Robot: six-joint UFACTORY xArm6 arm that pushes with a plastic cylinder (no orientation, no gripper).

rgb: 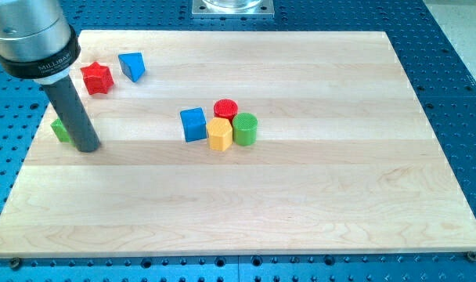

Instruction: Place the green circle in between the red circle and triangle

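Green circle [245, 128]: it is standing a little left of the frame's centre, at the right end of a tight cluster, and it is touching the yellow hexagon [219, 134] on its left.
Red circle [225, 109]: it is sitting just above and left of the green circle, touching it or nearly so, and behind the yellow hexagon.
Blue triangle [132, 66]: it is lying in the upper left of the frame, well apart from the cluster, so the space between it and the red circle is long.
Blue cube [193, 124]: it is closing the cluster on the left side, just beside the yellow hexagon.
Red star [97, 78]: it is resting just left of the blue triangle.
My tip [88, 146]: it is standing at the left of the frame, far from the green circle; it is only a bare rod, with no jaws that could open or hold, and it is carrying nothing.
Green block [61, 130]: it is lying near the left edge of the wooden board [301, 219], partly hidden behind the rod, so I cannot tell its shape.
Risk, judged: the green circle is packed on the far side of the cluster from the triangle. A straight push to the left would probably be dragging the yellow hexagon, the blue cube or the red circle with it and moving the red circle out of its place. Coming around the right side first seems safer.
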